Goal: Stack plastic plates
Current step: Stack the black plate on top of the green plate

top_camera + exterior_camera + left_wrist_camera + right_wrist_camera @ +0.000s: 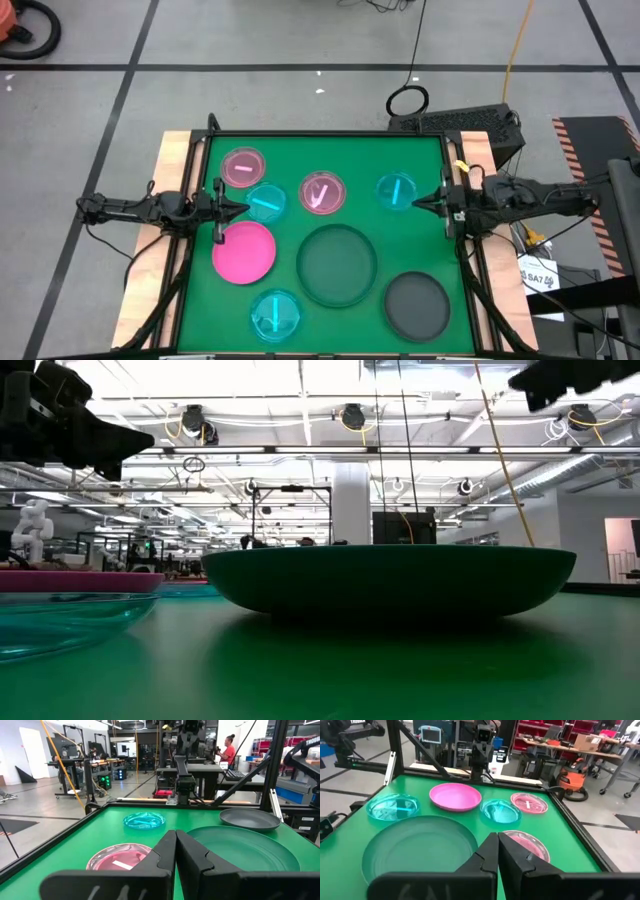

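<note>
Plastic plates lie separately on the green mat [200, 300], none stacked — hot pink plate [244, 251] just beside the left gripper [238, 209], fingers pressed together, empty. Right gripper [420, 203] also closed on nothing, near a cyan plate [396, 190]. A dark green plate and a dark grey one [338, 264] between and nearer the front.

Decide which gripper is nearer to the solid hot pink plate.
Left. The left gripper hovers just beyond the hot pink plate, near its rim; the right gripper sits across the table, beside a small cyan plate.
</note>
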Robot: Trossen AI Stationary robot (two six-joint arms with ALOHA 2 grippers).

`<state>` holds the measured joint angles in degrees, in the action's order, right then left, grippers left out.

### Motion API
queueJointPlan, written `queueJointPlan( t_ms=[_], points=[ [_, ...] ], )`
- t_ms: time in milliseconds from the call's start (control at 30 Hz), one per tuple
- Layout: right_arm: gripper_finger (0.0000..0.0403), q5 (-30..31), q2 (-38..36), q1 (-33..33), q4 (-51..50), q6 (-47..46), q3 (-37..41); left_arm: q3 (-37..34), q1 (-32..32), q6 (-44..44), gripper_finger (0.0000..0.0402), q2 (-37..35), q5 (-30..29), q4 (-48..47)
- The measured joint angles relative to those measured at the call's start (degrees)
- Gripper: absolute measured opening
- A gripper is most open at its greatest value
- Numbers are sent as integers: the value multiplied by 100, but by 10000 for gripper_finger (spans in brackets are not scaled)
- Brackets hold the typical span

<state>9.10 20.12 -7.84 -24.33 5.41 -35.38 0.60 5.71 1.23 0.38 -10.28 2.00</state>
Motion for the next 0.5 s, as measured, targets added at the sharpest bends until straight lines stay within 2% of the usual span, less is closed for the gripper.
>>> queueJointPlan(
  t_ms=[500],
  points=[
    [0, -13, 1557, 0, -1284, -2, -2756, 0, -2, 0, 17, 0, 0, 0]
  ],
)
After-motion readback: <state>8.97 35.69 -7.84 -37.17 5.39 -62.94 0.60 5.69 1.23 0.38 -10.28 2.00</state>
